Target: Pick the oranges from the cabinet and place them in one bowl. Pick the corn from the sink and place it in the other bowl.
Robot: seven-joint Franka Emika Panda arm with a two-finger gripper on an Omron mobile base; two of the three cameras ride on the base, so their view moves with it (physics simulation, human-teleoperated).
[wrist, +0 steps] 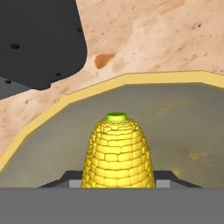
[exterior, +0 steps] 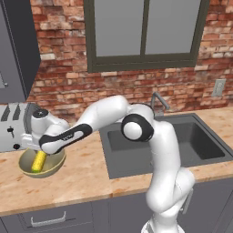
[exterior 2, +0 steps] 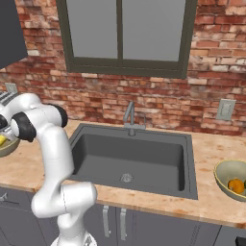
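Observation:
The yellow corn lies low inside the olive-tan bowl on the counter at the left, beside the toaster. My gripper reaches down into that bowl and is shut on the corn. In the hand view the corn stands between my two dark fingertips, green end pointing away, with the bowl's yellowish rim curving around it. The other bowl sits on the counter right of the sink and holds a bright orange fruit. The grey cabinet hangs at the upper left.
A silver toaster stands right behind the left bowl, and its dark body looms close in the hand view. A curved faucet rises behind the sink. A brick wall with a window backs the counter.

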